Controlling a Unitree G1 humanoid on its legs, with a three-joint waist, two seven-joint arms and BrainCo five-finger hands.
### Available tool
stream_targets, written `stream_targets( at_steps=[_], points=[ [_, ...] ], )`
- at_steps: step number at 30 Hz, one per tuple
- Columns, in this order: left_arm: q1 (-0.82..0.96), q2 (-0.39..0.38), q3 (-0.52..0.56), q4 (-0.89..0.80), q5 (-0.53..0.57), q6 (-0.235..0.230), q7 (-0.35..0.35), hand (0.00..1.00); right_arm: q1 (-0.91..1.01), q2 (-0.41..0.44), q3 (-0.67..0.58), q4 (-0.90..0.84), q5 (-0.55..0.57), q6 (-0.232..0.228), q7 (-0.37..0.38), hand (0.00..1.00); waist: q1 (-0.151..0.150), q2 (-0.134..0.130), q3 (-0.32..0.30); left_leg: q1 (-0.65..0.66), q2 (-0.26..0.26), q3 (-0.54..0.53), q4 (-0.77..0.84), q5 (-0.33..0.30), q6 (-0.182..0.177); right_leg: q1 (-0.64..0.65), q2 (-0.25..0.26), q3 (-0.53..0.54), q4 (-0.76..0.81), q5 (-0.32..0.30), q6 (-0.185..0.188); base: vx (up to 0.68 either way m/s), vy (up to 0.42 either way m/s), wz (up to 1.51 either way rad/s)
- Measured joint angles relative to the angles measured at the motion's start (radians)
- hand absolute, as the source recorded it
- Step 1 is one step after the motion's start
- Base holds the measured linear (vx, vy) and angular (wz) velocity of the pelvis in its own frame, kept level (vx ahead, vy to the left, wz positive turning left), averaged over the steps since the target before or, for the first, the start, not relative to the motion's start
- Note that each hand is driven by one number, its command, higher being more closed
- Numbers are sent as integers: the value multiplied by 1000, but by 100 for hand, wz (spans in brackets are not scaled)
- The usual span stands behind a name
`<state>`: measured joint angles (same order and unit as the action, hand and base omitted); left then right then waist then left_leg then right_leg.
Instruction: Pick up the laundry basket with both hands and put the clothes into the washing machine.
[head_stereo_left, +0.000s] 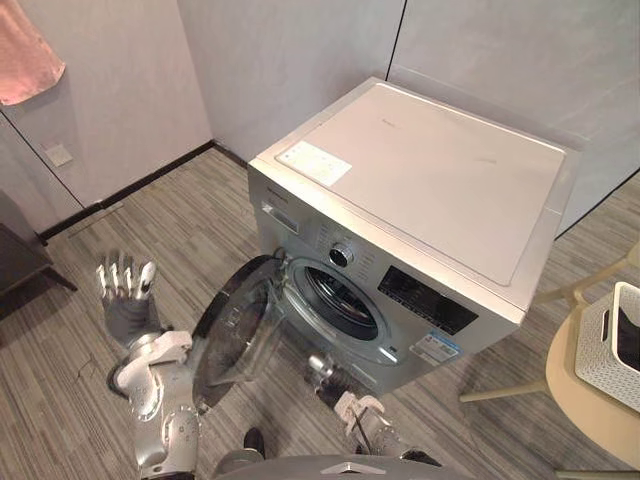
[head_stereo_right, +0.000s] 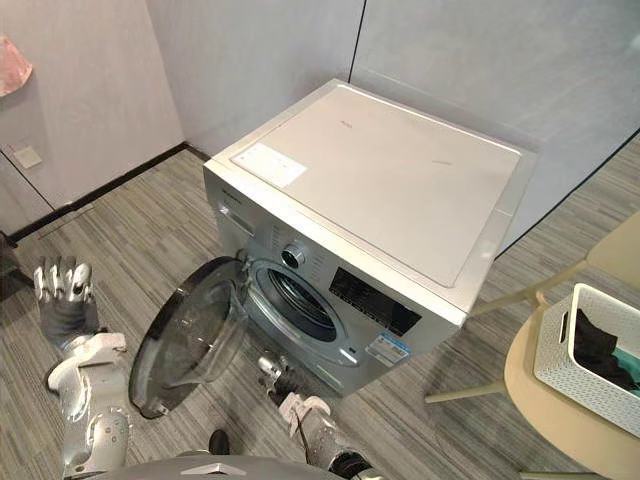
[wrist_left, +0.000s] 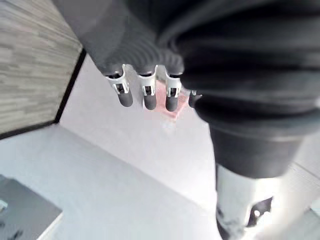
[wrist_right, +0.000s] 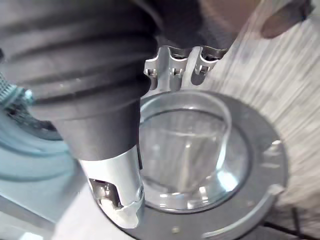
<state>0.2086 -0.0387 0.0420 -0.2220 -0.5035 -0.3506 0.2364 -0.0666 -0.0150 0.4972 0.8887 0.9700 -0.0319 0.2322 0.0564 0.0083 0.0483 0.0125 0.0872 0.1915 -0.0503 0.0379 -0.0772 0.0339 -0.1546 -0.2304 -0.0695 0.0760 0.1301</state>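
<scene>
left hand raised, fingers straight, empty | right hand low beside open washer door, state unreadable | laundry basket with dark clothes well off to right of both hands, nearer right hand

Grey wood-plank floor carries the washing machine, standing just beyond the right hand. Well off to that hand's right, a pale chair stands on the floor, bearing the white laundry basket.
</scene>
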Motion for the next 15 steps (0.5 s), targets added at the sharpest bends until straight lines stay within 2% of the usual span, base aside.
stream_targets(
  at_steps=[2, 3, 4, 6, 8, 10, 11, 13, 14, 15],
  points=[
    [-4, 33, -69, 24, 34, 12, -59, 0, 1, -6, -14, 5, -73, 17, 8, 0, -2, 3, -2, 1, 1, 0, 2, 0, 0, 1, 1, 0, 0, 0, 0, -19, -9, -1],
    [-14, 71, -120, 91, 62, 36, -124, 0, 2, -5, -57, 31, -138, 19, 10, 0, -3, 8, -3, 5, 1, 0, 1, 1, 1, 3, 3, -2, 0, 1, -1, -33, -16, -2],
    [-15, 74, -124, 99, 64, 40, -132, 0, 2, -5, -62, 33, -147, 19, 10, 0, -4, 9, -3, 5, 1, 0, 1, 1, 1, 4, 3, -1, 0, 1, -1, -32, -18, -4],
    [-22, 117, -146, 258, 114, 96, -225, 0, 4, -25, -169, 78, -274, 19, 7, 0, -18, 16, -5, 6, 1, 4, -1, 1, 1, -1, 6, -1, 0, 1, -1, -31, -16, -8],
    [-31, 153, -154, 381, 144, 122, -267, 0, 10, -50, -240, 99, -351, 19, 7, 0, -27, 18, 0, 3, 1, 12, -3, 1, 1, -9, 6, 3, -3, 2, -2, -39, -12, -11],
    [-63, 206, -163, 571, 191, 182, -334, 0, 21, -99, -319, 114, -494, 31, 3, 0, -34, 16, 7, -19, 4, 33, -2, 1, 1, -44, 10, 23, -3, 6, -8, -62, -12, -22],
    [-73, 219, -163, 616, 200, 195, -350, 0, 23, -114, -336, 114, -533, 34, 1, 0, -35, 14, 11, -29, 5, 36, 0, 0, 0, -58, 11, 27, -4, 7, -8, -63, -15, -19],
    [-157, 271, -171, 796, 235, 234, -404, 0, 25, -144, -431, 114, -650, 37, -3, 0, -54, 1, 46, -78, 10, 39, 11, 3, -5, -98, 15, 27, -7, 13, -11, -56, -22, -2],
    [-184, 284, -172, 839, 254, 242, -415, 0, 25, -147, -455, 115, -675, 37, -5, 0, -58, -2, 57, -91, 12, 39, 13, 5, -6, -110, 17, 26, -7, 16, -12, -58, -22, 5],
    [-247, 301, -174, 919, 322, 259, -422, 0, 23, -152, -503, 115, -744, 36, -21, 0, -67, -7, 84, -115, 13, 34, 13, 13, -5, -131, 18, 22, -8, 22, -14, -42, -10, 6]
  ],
)
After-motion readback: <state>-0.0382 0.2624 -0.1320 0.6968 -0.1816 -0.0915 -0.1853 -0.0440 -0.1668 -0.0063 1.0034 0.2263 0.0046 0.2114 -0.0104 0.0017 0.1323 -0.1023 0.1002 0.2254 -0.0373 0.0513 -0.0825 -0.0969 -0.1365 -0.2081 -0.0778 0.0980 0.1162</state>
